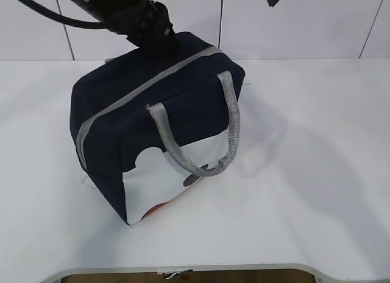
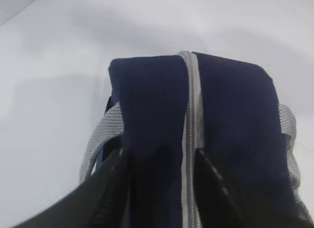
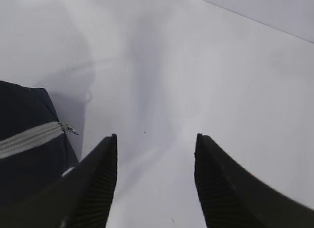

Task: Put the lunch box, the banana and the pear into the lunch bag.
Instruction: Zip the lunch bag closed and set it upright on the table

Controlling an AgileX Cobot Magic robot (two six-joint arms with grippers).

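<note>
Lunch bag [image 1: 131, 122] zipped shut, upright on table [image 1: 304, 173]. Left hand [image 2: 159, 162] parted astride zipper [image 2: 190, 135]. Right hand [image 3: 156, 184] wide, empty, above table.

A white table [image 1: 317, 173] stands against a white tiled wall [image 1: 292, 27] under soft light.

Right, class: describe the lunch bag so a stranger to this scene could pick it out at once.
On the white table, left of centre, stands the lunch bag: boxy navy fabric, its grey zipper closed along the top. Its grey webbing handles and white lower panel mark it out.
</note>
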